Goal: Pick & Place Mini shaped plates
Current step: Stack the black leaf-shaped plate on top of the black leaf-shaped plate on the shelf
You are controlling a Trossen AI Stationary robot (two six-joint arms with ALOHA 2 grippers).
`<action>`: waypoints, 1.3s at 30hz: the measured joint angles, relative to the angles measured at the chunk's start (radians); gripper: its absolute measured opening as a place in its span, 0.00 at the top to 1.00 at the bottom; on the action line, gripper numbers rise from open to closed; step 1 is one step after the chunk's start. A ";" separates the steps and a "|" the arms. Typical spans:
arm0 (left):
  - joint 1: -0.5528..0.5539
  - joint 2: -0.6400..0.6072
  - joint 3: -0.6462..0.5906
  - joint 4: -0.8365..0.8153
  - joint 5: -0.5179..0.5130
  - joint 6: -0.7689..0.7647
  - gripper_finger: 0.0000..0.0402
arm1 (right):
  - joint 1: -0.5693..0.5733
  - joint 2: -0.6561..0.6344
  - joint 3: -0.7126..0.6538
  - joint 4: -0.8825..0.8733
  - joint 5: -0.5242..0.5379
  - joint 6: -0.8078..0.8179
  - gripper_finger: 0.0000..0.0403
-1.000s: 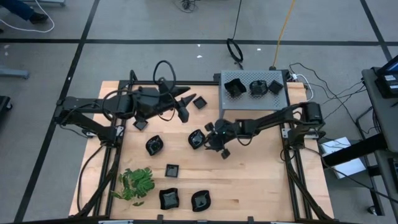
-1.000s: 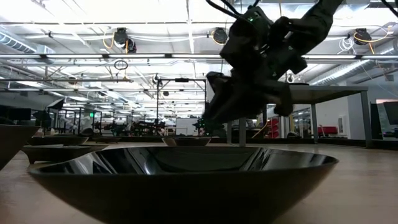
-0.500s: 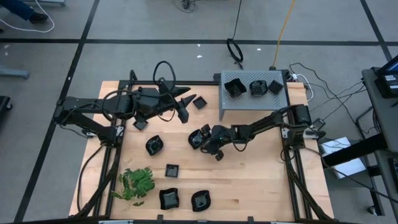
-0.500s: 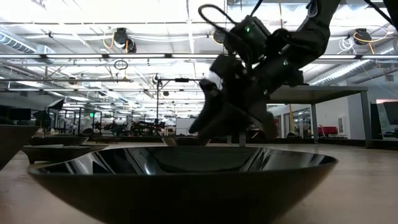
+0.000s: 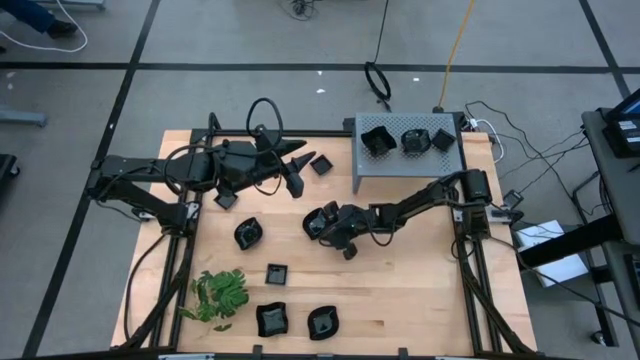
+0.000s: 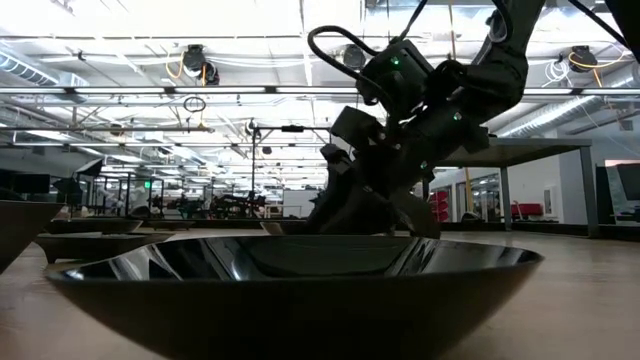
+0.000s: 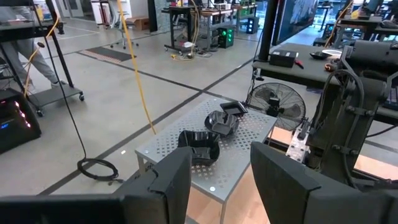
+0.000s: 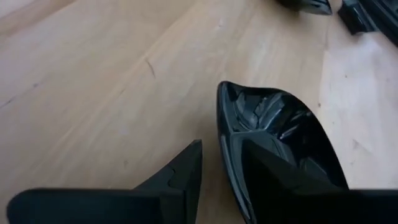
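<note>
Several mini shaped plates, glossy black, lie on the wooden table. My right gripper is low at a wavy-edged plate in the table's middle. In the right wrist view the right gripper is open and straddles that plate's rim, one finger outside and one over its bowl. Wood still shows between the outer finger and the rim. In the low view the right gripper sits just above the table. The left gripper hovers open and holds nothing at the back left, near a small square plate.
A grey perforated box at the back right holds three black plates. A green leafy sprig lies front left. Other plates sit at the front and left. One plate fills the low view's foreground.
The right arm has swung left and come down, bringing its gripper from beside the middle plate onto that plate's rim. The left arm has not moved.
</note>
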 joint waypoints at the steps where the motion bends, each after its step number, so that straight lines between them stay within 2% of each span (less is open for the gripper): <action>1: 0.000 0.000 0.000 0.000 0.000 -0.002 0.58 | 0.000 0.000 0.000 0.000 0.001 0.014 0.76; 4: 0.000 0.000 0.000 0.000 0.000 -0.002 0.58 | 0.000 0.001 0.000 0.000 0.009 0.044 0.82; 9: 0.000 0.000 0.000 0.000 0.000 -0.003 0.58 | 0.006 0.001 -0.001 0.004 0.085 0.092 0.98; 15: 0.000 0.000 0.000 0.000 0.000 0.002 0.58 | 0.006 -0.065 -0.005 -0.035 0.122 0.094 1.00; 24: 0.000 0.000 0.000 0.000 0.000 0.005 0.58 | -0.003 -0.305 -0.004 -0.072 0.137 -0.013 1.00; 28: 0.000 0.000 0.000 0.000 0.000 0.005 0.58 | -0.036 -0.441 -0.003 -0.135 0.188 -0.015 1.00; 31: 0.000 0.000 0.000 0.000 0.000 0.005 0.58 | -0.076 -0.550 -0.003 -0.246 0.217 -0.041 1.00; 39: 0.000 0.000 0.000 -0.001 0.000 0.005 0.58 | -0.194 -0.851 -0.003 -0.625 0.214 -0.119 1.00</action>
